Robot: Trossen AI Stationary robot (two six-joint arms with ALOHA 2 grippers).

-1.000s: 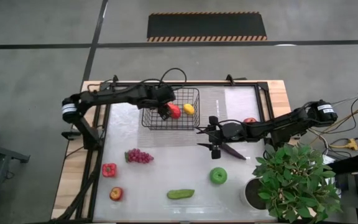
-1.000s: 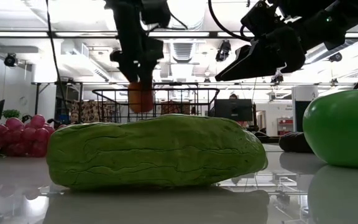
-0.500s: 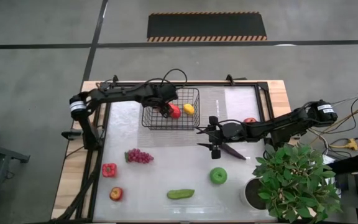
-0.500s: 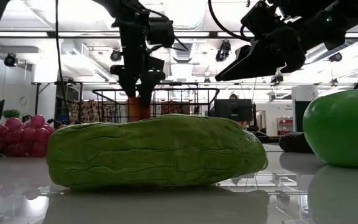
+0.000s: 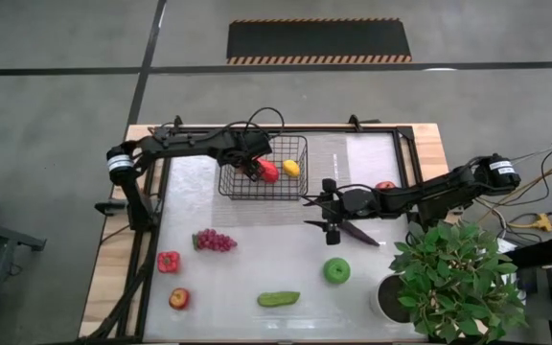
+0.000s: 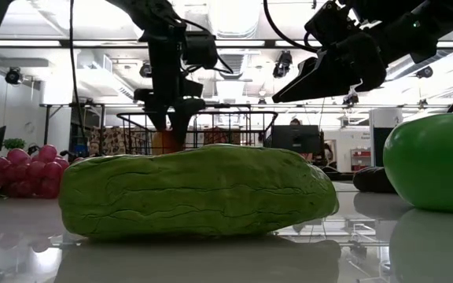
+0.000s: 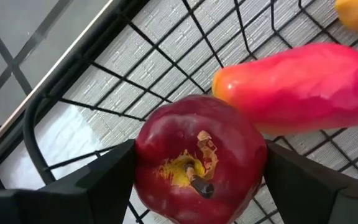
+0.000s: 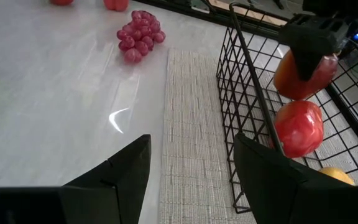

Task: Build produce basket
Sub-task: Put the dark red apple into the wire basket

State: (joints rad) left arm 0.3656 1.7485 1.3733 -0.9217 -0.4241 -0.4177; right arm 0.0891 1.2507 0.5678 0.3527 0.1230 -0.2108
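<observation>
left hand holds a red apple inside the basket

we see our left hand [image 5: 253, 172] lowered into the black wire basket [image 5: 297, 192] at the table's [image 5: 257, 268] far middle, fingers clasped around a red apple [image 7: 201, 158], beside a red pepper [image 5: 269, 172] and a lemon [image 5: 291, 168]. our right hand [image 5: 326, 211] hovers spread and empty just right of the basket. grapes [image 5: 215, 240], cucumber [image 5: 278, 299] and green apple [image 5: 336, 270] lie nearer.

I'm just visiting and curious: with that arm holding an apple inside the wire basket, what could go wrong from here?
The left gripper holds the red apple right beside the red pepper in the basket; released there, it might bump or roll onto the pepper. Lifting out, the fingers could catch the wire side. The right gripper hovers near the basket, so the arms may crowd each other.
</observation>
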